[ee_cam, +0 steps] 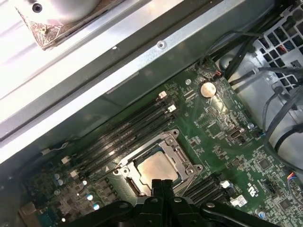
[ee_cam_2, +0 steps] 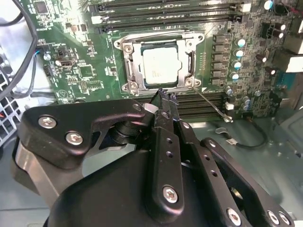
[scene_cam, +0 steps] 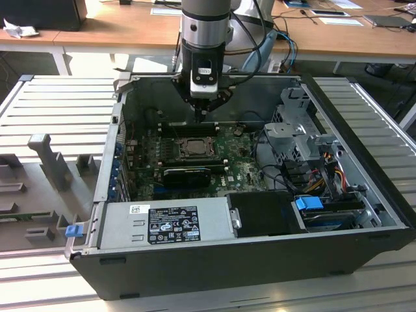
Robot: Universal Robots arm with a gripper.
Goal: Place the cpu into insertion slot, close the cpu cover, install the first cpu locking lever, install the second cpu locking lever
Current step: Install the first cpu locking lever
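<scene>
A ribbed grey table carries an open computer case. At upper centre of the exterior view the end effector hovers with its fingers pressed together and empty. It is near the cpu, which sits in the insertion slot with the cpu cover flat around it.

cpu: first wrist view, the edge nearest my tool is hidden behind its fingertips.
cpu cover: same view, that side of the frame is hidden too.
insertion slot: exterior view, too small to tell cpu from cpu cover.
motherboard: second wrist view, a strip along its lower edge lies behind my tool's body.
arm: cut off by the exterior view's upper edge.
</scene>
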